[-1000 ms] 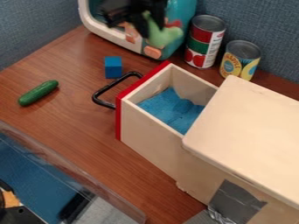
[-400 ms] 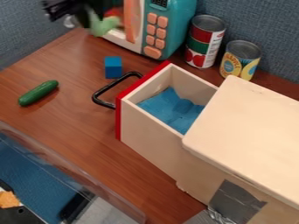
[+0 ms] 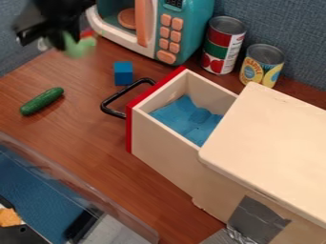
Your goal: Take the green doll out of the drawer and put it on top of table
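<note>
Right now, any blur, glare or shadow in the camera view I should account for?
Camera view: black two-finger gripper and soft green doll blurred, doll's outline smeared; pale reflections along the clear plastic panel at lower left; bright glints on crumpled grey duct tape at the bottom edge; inner walls of the pale wooden drawer dimmer than the box top.

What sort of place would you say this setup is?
Probably a robot test bench dressed as a toy kitchen: there is a teal toy microwave, a plastic-looking cucumber and food cans, with a robot arm over the wooden table.
</note>
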You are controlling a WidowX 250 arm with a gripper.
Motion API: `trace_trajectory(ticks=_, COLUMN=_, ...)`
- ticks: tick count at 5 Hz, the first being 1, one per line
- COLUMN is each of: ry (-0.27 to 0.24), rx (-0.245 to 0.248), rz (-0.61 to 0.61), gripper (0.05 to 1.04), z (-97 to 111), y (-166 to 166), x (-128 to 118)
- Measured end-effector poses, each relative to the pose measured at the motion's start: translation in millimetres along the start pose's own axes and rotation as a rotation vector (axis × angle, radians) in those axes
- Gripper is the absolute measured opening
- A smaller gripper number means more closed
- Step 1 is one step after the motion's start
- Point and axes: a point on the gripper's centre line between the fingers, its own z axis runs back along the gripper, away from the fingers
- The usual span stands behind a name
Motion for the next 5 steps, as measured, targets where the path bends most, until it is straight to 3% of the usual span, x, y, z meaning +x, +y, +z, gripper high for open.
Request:
trace_trajectory(ticks=2, ry=0.02, rx=0.057, rz=0.074, gripper=0.209, z=-22, y=22, x=18)
trace_trajectory(ticks=5, ry=0.006, rx=0.04, rz=0.017, gripper=0.209, z=-52, y=7, x=46)
